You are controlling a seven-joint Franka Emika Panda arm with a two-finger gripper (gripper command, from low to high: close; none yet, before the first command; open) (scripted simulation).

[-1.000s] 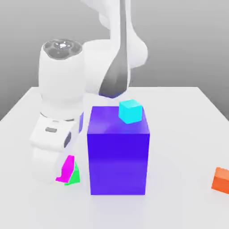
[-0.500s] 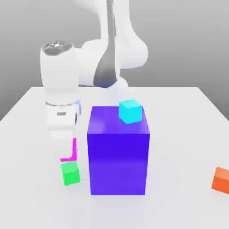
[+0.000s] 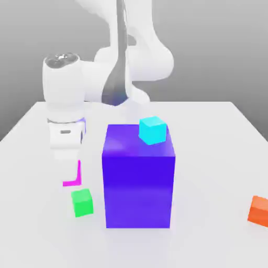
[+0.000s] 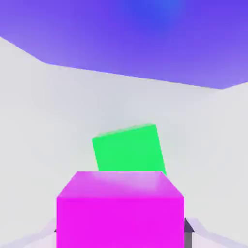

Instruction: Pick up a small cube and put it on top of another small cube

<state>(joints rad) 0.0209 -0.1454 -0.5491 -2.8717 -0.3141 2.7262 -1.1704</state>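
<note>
At the near edge of the white table [image 3: 220, 131], in the exterior view, the orange cube [image 3: 258, 210] sits at about four o'clock from the big blue-violet block [image 3: 138, 180], well apart from it. The green cube [image 3: 82, 202] rests on the table at about eight o'clock from the block's centre, just beside the block's lower corner on the exterior view's left but not touching it.

Above the green cube and slightly toward eleven o'clock, the magenta cube [image 3: 74, 175] hangs clear of the table, lifted off the surface, with open space between it and the green one. It sits directly under the gripper [image 3: 73, 172], whose white hand covers its upper part, so only its lower edge and one side show. In the hand view the magenta cube [image 4: 120, 209] lies close in front of the camera with a dark fingertip [image 4: 190, 226] pressed at its side, so the pincer is narrow and clamped on the cube. Past it, at twelve o'clock, the green cube [image 4: 129, 147] lies on the table, turned a little askew, and beyond that rises the blue-violet block [image 4: 145, 38].

Farther back in the exterior view, the cyan cube [image 3: 153, 130] stands on the block's top face, near its far corner on the exterior view's right. The arm [image 3: 125, 63] rises behind everything.
</note>
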